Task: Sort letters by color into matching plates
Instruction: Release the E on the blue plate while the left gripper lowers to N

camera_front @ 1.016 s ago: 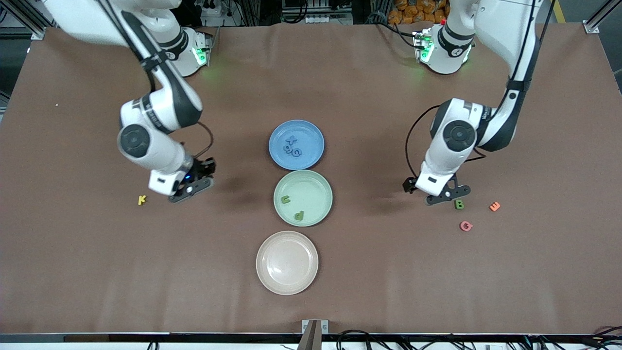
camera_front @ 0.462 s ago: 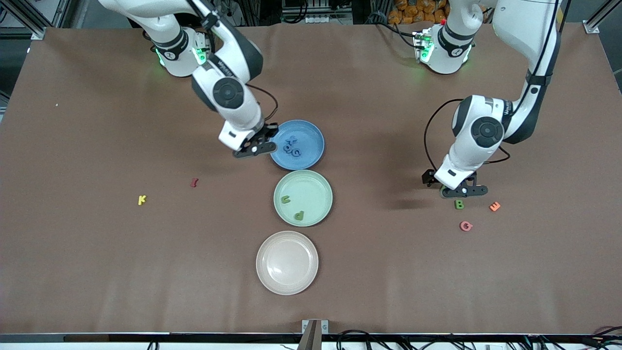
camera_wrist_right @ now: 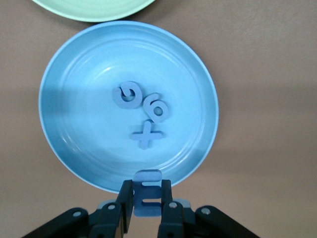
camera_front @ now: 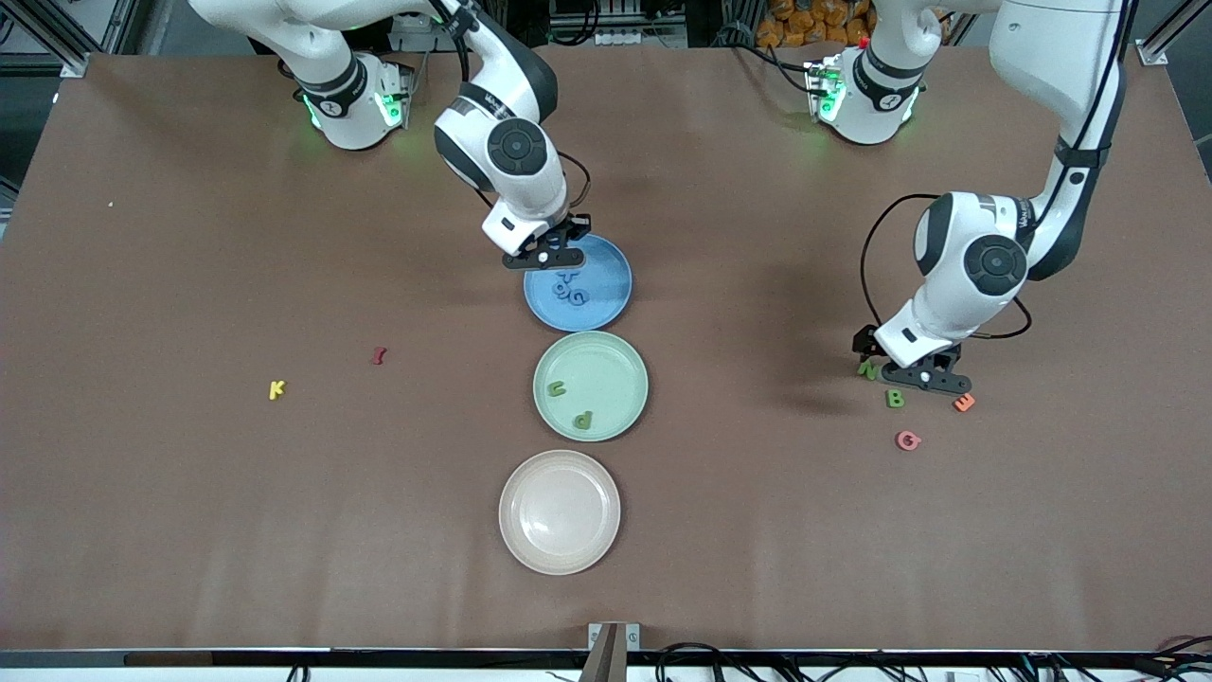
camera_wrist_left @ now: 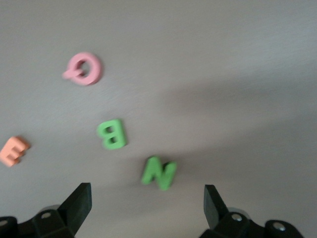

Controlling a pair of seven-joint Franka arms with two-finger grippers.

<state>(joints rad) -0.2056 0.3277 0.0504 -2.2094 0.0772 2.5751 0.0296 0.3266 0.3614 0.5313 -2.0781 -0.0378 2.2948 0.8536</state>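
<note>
Brown table (camera_front: 189, 530), three plates in a row down the middle. Nearest the front camera: cream plate (camera_front: 560, 511), nothing in it. Next: green plate (camera_front: 591, 385) w/ two green letters, a P (camera_front: 582, 419) and a U (camera_front: 557, 387). Farthest: blue plate (camera_front: 578, 282) w/ three blue letters (camera_wrist_right: 143, 111).

Toward right arm's end: yellow K (camera_front: 276, 389), dark red letter (camera_front: 379, 355), well apart from plates.

Toward left arm's end: pink Q (camera_front: 908, 439) nearest, then green B (camera_front: 894, 399) and orange E (camera_front: 964, 403), green N (camera_front: 866, 369).

Left gripper (camera_front: 923, 377) over green N, jaws wide apart, holding nothing.

Right gripper (camera_front: 546, 254) over blue plate's rim, jaws closed on a blue E (camera_wrist_right: 147, 199).
</note>
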